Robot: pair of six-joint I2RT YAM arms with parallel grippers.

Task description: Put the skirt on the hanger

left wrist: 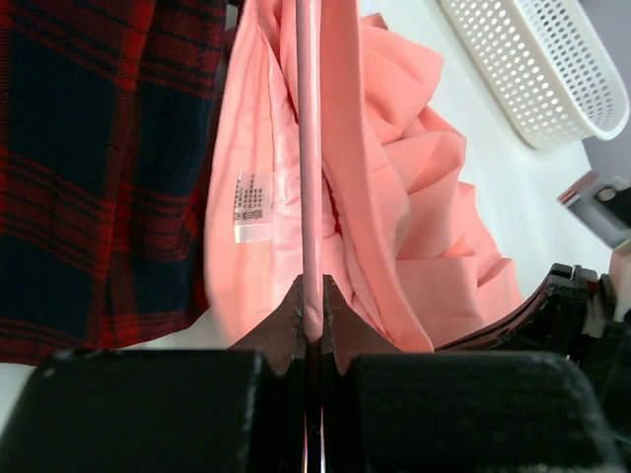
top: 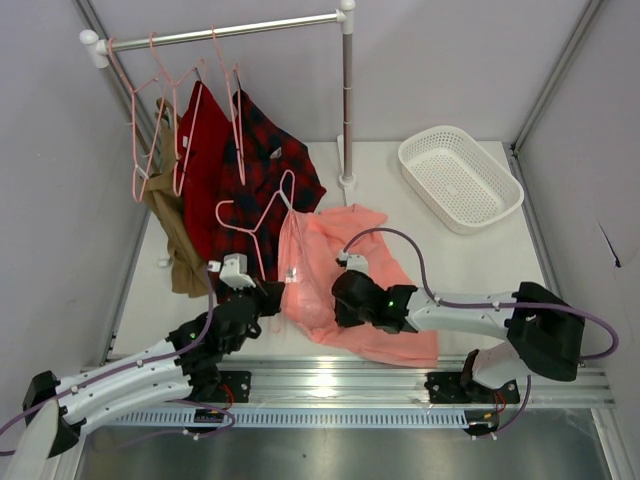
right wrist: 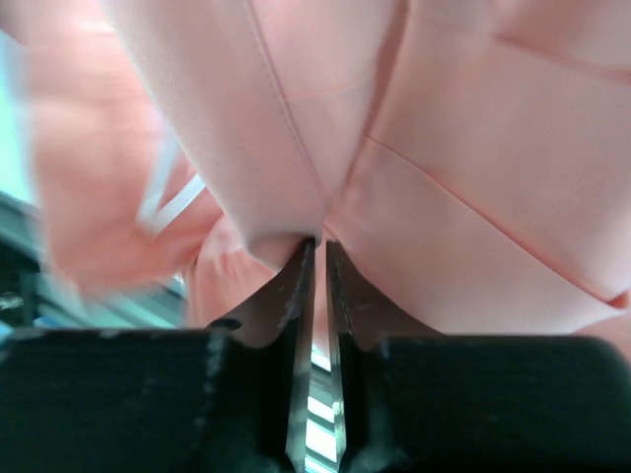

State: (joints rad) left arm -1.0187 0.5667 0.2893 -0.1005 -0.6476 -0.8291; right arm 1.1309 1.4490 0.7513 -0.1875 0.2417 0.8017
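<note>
Near the middle of the table (top: 470,270), pinches the hanger (left wrist: 309,148) wire tight between jaws of the left gripper (left wrist: 312,296). Rests the skirt (left wrist: 414,197) against that wire, spilling right. Jaws of the right gripper (right wrist: 320,246) almost together at the skirt; cannot tell if pinching.

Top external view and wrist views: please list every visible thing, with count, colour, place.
skirt: one, salmon pink, partly over the hanger, rest on the table.
hanger: one, pale pink, inside the skirt's waist.
other hangers: several, pale pink, on the rail.
rail: one, white, far left.
plaid shirt: one, red and black, hanging from the rail.
red garment: one, red, left of the plaid shirt.
brown garment: one, tan, under the rail's left end.
basket: one, white, far right of the table.
table: one, white, underneath.
left hand: one, black, shut on the hanger.
right hand: one, black, at the skirt, grip unclear.
</note>
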